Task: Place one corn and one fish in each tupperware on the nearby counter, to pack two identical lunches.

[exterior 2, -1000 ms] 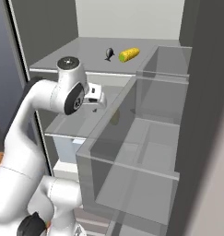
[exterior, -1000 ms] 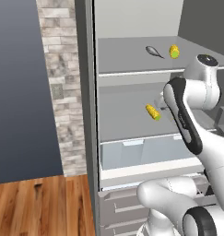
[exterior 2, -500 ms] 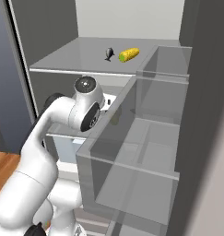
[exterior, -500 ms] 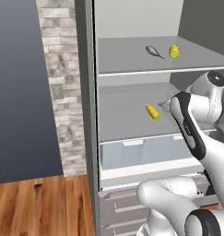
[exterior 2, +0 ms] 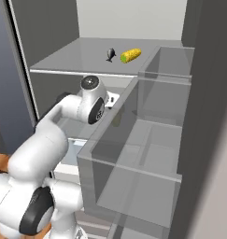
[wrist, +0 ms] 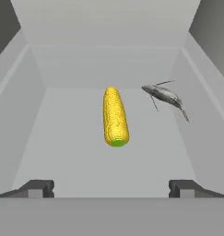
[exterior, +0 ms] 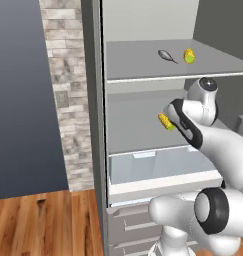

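In the hand view a yellow corn lies lengthwise on the grey fridge shelf, straight ahead of my gripper. A small grey fish lies just to its right, further back. My gripper is open, and its dark fingertips stand wide apart with nothing between them, short of the corn. The left base view shows this corn on the middle shelf beside my arm. On the upper shelf lie another fish and another corn, also visible as fish and corn. The tupperware and the counter are out of view.
The fridge stands open, and its translucent door bins are close on the right of my arm. A clear drawer sits under the middle shelf. The shelf's side walls hem the hand in. A brick wall and wood floor lie to the left.
My arm has dropped a little and moved its hand within the middle shelf, closer to the corn there. The food has not moved, and the jaws stay wide.
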Robot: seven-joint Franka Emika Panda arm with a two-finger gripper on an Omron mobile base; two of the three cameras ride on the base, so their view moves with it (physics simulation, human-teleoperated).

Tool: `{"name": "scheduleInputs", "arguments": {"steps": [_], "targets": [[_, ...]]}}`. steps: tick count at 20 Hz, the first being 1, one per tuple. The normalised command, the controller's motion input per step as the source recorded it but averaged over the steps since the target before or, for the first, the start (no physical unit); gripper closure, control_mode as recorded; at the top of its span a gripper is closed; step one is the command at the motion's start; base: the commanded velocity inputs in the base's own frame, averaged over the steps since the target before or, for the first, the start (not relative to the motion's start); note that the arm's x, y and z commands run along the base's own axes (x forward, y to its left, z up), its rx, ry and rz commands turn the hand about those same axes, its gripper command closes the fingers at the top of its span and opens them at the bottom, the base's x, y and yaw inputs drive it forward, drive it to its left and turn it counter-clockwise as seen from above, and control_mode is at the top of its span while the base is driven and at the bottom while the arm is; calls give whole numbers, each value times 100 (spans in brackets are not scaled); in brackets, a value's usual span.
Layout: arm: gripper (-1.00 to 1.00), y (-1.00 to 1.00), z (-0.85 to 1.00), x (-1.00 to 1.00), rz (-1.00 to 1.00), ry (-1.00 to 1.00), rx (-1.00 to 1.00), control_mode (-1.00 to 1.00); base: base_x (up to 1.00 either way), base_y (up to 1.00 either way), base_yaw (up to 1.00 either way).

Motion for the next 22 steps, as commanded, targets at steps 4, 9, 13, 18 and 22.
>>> {"name": "scheduleInputs", "arguments": {"steps": [4, 9, 13, 18, 22], "targets": [[-100, 0, -55, 40, 0, 12, 0, -100, 0, 0, 0], [-100, -6, -38, 50, 0, 4, 0, -100, 0, 0, 0], [-100, -7, -36, 36, 0, 0, 0, -100, 0, 0, 0], [-100, -7, -35, 37, 0, 0, 0, -100, 0, 0, 0], [-100, 0, -30, 28, 0, 0, 4, -100, 0, 0, 0]]}}
